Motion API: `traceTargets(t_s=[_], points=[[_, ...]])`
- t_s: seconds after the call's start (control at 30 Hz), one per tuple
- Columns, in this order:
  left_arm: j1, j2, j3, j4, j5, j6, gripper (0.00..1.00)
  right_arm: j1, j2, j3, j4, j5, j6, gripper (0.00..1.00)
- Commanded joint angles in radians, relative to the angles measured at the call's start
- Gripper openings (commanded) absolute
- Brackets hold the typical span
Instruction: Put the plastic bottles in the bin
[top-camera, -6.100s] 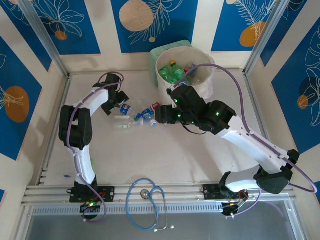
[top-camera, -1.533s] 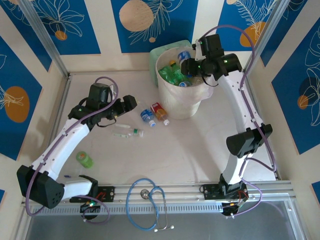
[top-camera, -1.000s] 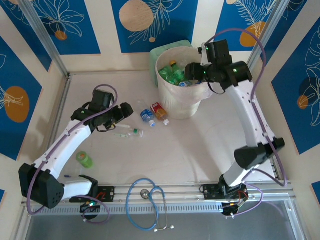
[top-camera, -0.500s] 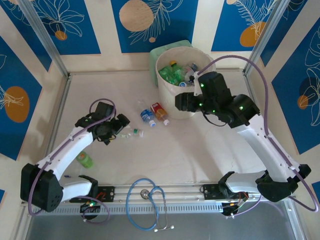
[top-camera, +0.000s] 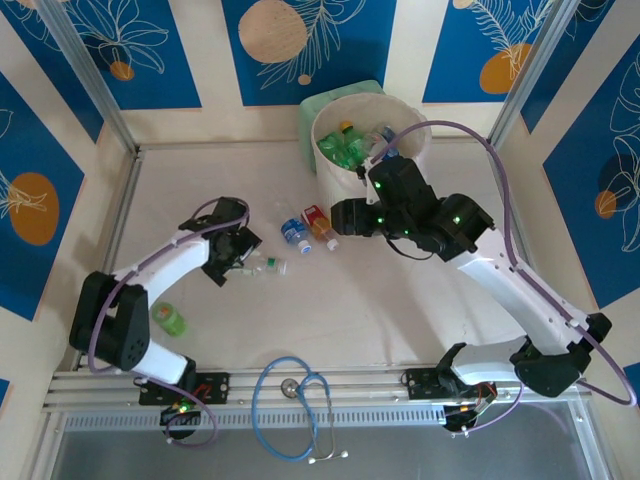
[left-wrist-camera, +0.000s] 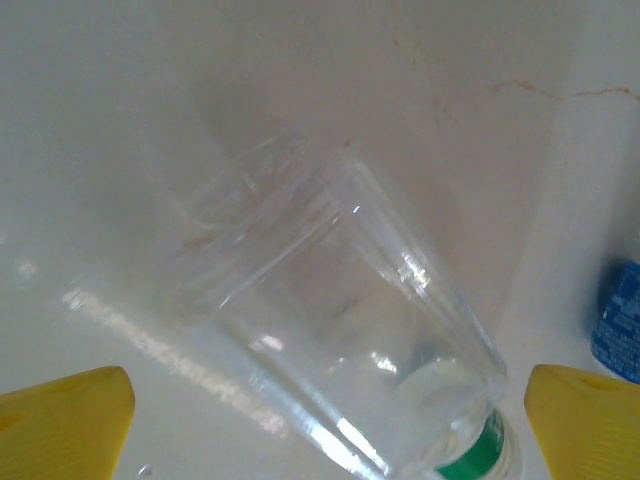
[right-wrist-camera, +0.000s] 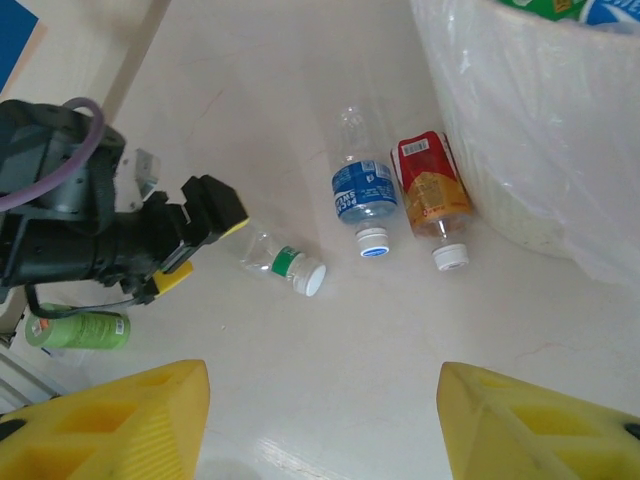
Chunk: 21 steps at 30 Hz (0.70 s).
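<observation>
- Clear green-labelled bottle lies sideways between my left gripper's wide-spread jaws, ungrasped.
- My right gripper hangs spread, empty; bin ahead-right.
- Next, I judge: lower, squeeze, lift.

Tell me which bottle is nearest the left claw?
The clear bottle with the green band, at the open left gripper; the blue bottle, red bottle and green bottle lie farther off.
</observation>
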Motion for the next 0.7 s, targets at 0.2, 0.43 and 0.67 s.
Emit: traceTargets(t_s=[0.2,0.43,0.67], points=[[-0.005,0.141,0.101,0.040,-0.094,-0.027,1.00,0.040,0.032,-0.002,0.019,-0.025,0.033,0.62],[-0.002,0.245,0.152,-0.005,-0.118,0.021,0.98,0.052,0.038,0.000,0.018,-0.021,0.038,0.61],[-0.001,0.272,0.161,0.005,-0.108,0.070,0.82,0.064,0.040,-0.005,0.015,-0.016,0.050,0.52]])
